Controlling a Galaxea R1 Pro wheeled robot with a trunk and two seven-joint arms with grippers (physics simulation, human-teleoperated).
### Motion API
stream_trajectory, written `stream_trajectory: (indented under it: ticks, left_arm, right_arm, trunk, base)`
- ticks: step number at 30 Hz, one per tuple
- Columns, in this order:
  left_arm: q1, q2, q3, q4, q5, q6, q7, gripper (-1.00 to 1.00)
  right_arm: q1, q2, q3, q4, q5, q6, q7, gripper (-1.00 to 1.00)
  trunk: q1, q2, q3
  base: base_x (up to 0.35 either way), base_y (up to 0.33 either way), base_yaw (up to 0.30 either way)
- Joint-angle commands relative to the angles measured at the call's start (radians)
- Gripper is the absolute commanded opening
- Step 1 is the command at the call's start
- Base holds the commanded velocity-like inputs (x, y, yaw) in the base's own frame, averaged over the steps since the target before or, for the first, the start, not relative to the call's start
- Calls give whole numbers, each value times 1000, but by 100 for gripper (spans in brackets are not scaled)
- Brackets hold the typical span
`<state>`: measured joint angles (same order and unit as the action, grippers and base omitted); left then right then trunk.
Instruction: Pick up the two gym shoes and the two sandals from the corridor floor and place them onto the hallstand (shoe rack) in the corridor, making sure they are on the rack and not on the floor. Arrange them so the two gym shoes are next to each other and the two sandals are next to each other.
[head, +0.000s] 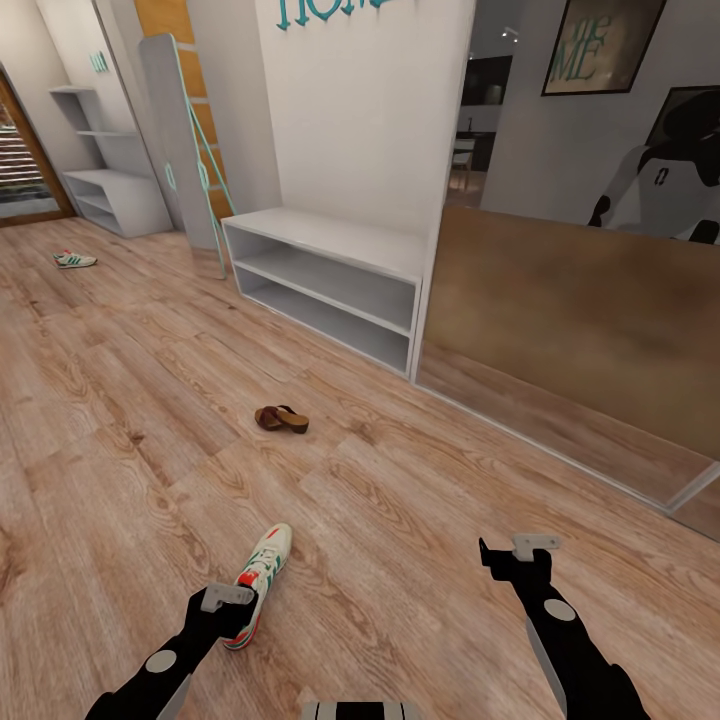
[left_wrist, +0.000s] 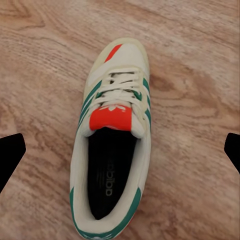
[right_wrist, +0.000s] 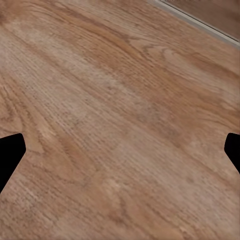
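Corridor floor (head: 420, 500) carries a near gym shoe (left_wrist: 112, 145) upright below the left gripper (left_wrist: 120, 150), jaws spread wide and empty, a sandal (head: 281, 419) beyond it, right gripper (right_wrist: 120, 152) likewise open over bare planks.

A low white shelf bench (head: 330, 275) stands at twelve o'clock against the wall, a mirror panel (head: 580, 330) at two o'clock, framed art (head: 600, 45) above it.

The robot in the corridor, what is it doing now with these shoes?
The left gripper hangs open above one gym shoe on the wood floor, nothing grasped yet. The right gripper is open over bare floor. A brown sandal and a second gym shoe also lie on the floor.
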<state>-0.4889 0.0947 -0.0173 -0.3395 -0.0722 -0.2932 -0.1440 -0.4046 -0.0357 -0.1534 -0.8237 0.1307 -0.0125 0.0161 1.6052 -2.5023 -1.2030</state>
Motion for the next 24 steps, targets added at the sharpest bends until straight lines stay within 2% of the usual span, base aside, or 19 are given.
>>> stream_trajectory:
  ticks: [1,8,12,24]
  left_arm:
    - [0,0,-2,1,-8,-4,1,100]
    - [0,2,-3,1,-8,-4,1,100]
    - [0,1,-1,0,-8,-4,1,100]
    - [0,6,5,0,-3,-4,1,100]
  right_arm:
    - [0,0,-2,0,10,-1,2,100]
    - [0,1,-2,0,10,1,2,100]
    - [0,2,-2,0,9,-1,2,100]
    - [0,2,-3,0,9,-1,2,100]
  trunk:
    - [0,0,-1]
    - [0,0,-1]
    - [0,0,-1]
    - [5,-3,-51]
  base:
    - [0,0,0]
    - [0,0,-11]
    - [0,0,-136]
    - [0,0,-16]
